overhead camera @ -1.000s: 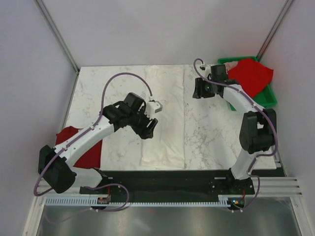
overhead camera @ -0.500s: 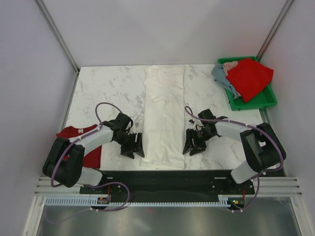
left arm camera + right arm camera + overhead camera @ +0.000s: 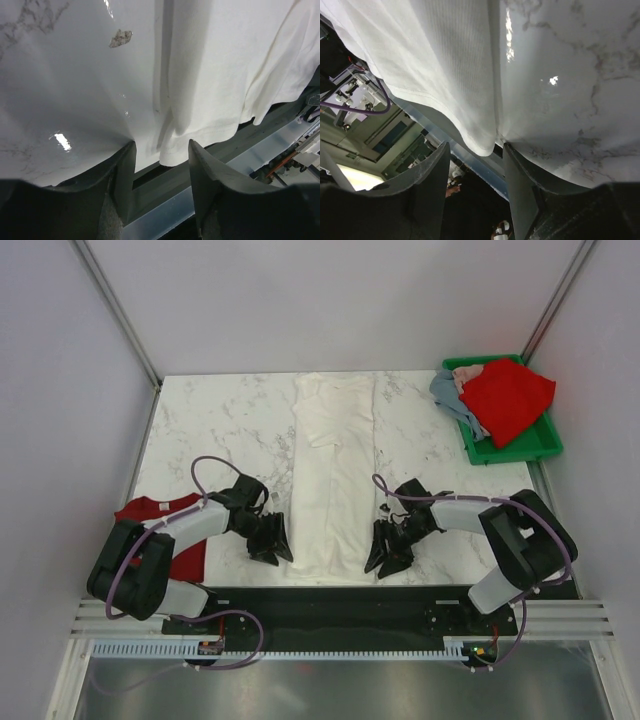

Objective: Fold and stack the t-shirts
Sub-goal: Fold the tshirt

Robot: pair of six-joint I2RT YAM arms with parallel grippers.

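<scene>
The white shirt (image 3: 333,475) runs 12 to 6; left gripper (image 3: 278,543) and right gripper (image 3: 383,552) flank its 6 o'clock hem corners, both part-open, seemingly gripping nothing.

Marbled white table (image 3: 220,430) is seen whole from overhead; near hem of the cream cloth t-shirt (image 3: 333,470) is shared by both close, low wrist views.

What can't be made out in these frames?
- Top view: red t-shirt lies mostly under the left arm; folded or not, unknown.
- Top view: cloth pile in the green bin overlaps; shirt count unclear.
- Wrist views: white t-shirt shows only its near hem; the rest is cut off by frame edges.
</scene>
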